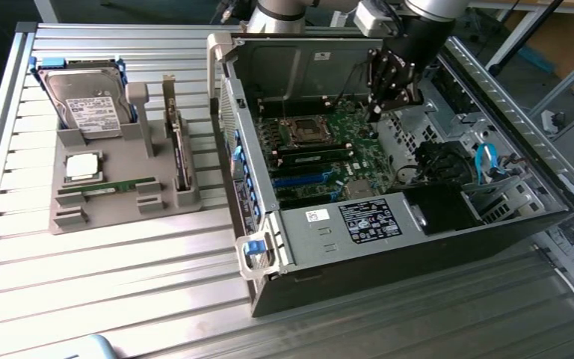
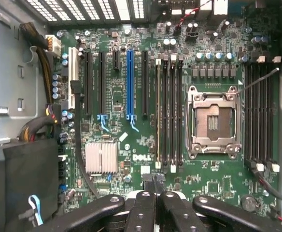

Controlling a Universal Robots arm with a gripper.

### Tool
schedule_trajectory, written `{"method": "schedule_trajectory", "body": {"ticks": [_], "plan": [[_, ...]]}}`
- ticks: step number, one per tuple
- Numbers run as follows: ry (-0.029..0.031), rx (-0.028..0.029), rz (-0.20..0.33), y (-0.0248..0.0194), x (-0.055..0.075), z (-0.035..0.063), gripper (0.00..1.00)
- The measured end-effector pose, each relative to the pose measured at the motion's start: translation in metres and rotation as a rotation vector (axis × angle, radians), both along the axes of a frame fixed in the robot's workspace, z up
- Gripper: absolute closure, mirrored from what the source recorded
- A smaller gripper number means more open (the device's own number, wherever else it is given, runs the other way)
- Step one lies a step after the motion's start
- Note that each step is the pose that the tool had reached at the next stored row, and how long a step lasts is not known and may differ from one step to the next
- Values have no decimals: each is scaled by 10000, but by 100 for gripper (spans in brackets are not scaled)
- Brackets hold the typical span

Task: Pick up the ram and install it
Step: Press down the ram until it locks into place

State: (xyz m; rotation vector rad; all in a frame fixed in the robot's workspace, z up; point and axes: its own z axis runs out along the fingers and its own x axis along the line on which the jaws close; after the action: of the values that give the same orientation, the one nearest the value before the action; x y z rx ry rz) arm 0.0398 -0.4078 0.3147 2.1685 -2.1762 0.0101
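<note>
Wrist view, closest in: the gripper has its black fingers pressed together, tips meeting with nothing pinched between them, poised above the motherboard. Just past the tips sits a bank of long memory slots, the one nearest the expansion slots looking filled by a thin stick seen edge-on, then the open processor socket and a second bank of slots beyond. A silver heatsink and a blue expansion slot lie to the other side. Exterior view now: the gripper hangs inside the open computer case, over the board's far end. Out on the slatted table, well apart from the arm, the grey fixture tray carries the ram, standing on its long edge in its slot near the front, with the square processor chip just behind it and the hard drive upright at the back.
</note>
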Motion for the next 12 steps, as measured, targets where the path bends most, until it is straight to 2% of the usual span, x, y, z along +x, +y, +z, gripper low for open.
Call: {"method": "schedule_trajectory", "body": {"ticks": [12], "plan": [[11,-1,0,0,23,20,90]]}}
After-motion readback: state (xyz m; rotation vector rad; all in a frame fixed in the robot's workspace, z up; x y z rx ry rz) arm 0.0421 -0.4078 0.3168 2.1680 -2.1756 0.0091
